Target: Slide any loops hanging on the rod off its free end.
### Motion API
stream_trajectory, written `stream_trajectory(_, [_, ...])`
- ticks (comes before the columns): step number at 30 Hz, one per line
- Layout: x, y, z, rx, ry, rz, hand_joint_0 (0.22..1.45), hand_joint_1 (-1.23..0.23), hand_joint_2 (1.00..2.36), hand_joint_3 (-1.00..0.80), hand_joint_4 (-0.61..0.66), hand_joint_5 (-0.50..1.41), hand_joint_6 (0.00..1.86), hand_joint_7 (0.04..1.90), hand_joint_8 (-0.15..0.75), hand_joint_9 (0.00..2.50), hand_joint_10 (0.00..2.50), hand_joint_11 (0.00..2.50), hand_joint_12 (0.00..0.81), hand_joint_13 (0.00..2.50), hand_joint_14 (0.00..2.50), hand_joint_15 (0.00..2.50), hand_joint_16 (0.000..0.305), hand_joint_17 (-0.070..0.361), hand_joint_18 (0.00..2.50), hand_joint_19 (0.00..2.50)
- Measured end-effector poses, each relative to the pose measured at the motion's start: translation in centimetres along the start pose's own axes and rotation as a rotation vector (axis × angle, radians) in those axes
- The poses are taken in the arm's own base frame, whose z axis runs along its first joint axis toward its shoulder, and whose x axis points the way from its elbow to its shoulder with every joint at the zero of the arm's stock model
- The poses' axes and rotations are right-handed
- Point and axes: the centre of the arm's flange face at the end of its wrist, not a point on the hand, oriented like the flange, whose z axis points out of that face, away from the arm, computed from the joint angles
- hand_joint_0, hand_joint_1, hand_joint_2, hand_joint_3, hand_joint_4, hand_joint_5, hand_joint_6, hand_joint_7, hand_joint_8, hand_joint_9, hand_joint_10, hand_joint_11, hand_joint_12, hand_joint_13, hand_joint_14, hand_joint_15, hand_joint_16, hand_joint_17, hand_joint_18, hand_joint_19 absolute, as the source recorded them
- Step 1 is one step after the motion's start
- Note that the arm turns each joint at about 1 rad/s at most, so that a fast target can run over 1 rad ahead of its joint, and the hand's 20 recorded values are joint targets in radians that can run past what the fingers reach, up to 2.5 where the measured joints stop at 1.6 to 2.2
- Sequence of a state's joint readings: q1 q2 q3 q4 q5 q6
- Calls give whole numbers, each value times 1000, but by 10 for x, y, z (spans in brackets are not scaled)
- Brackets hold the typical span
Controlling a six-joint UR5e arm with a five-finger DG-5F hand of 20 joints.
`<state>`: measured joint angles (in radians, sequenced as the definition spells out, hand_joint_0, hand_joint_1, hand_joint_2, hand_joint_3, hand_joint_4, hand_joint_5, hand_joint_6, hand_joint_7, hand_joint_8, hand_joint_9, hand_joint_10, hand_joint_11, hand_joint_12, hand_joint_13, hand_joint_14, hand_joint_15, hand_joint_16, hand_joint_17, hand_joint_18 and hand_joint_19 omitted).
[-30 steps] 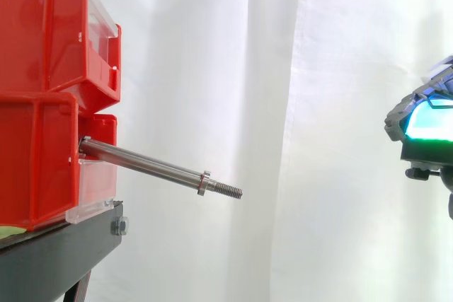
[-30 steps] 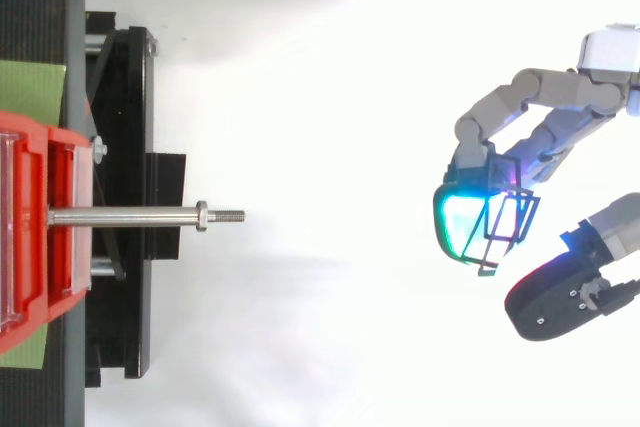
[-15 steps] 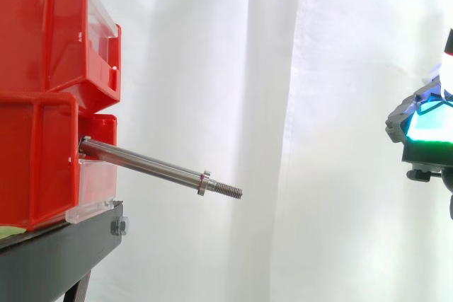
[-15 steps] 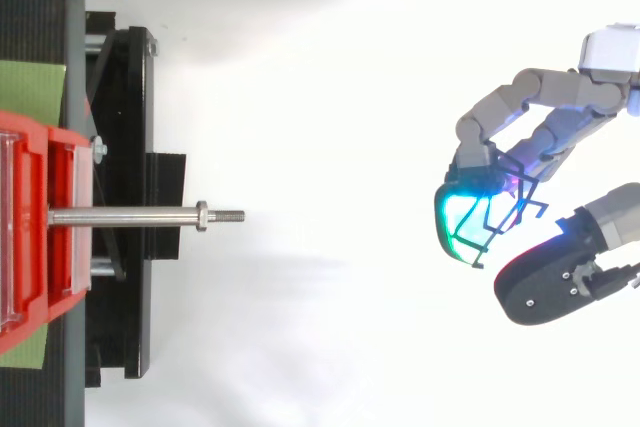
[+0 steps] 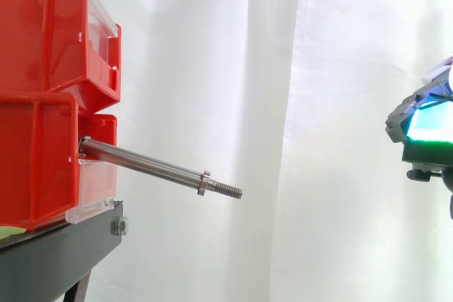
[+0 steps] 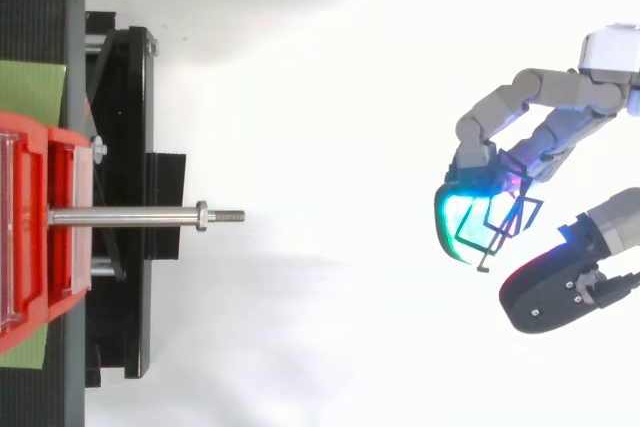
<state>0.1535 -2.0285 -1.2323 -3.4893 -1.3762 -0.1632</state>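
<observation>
Side view: two red bins (image 5: 42, 40) sit stacked on one black stand (image 5: 64, 245) before the white curtain (image 5: 283, 68). A single steel rod (image 5: 148, 166) slopes down from the lower bin, bare, with one nut (image 5: 204, 183) at its threaded free end. The hand (image 5: 425, 126) hangs at the right edge, well apart.

Top view: the hand (image 6: 540, 117) curls its fingers (image 6: 478, 142) on thin black wire loops (image 6: 499, 230), seemingly two or three overlapping, far from the rod (image 6: 125, 216). The thumb (image 6: 550, 292) stands apart.
</observation>
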Motion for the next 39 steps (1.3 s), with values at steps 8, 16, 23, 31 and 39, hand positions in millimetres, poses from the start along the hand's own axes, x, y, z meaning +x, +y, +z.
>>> stream_trajectory(8, [0,0,0,-1,0,0,610,-822,1000,-500,112,-174,827,1029,242,823,16,405,264,786,6,153,37,84,776,429])
stream_trajectory(16, [0,0,0,-1,1,0,525,-739,1000,-500,143,-167,823,993,257,841,14,416,275,802,6,152,40,90,797,421])
stream_trajectory(23, [0,0,0,-1,1,0,500,-641,1000,-500,149,-150,793,1011,267,860,15,415,282,812,6,156,41,93,810,428])
stream_trajectory(31, [0,0,0,-1,1,0,518,-649,1000,-500,157,-143,766,1045,267,861,15,406,276,807,6,156,40,90,797,438])
stream_trajectory(39, [-1,0,0,-1,0,0,589,-786,1001,-487,111,-159,788,1073,246,840,14,411,265,789,7,162,38,84,770,438])
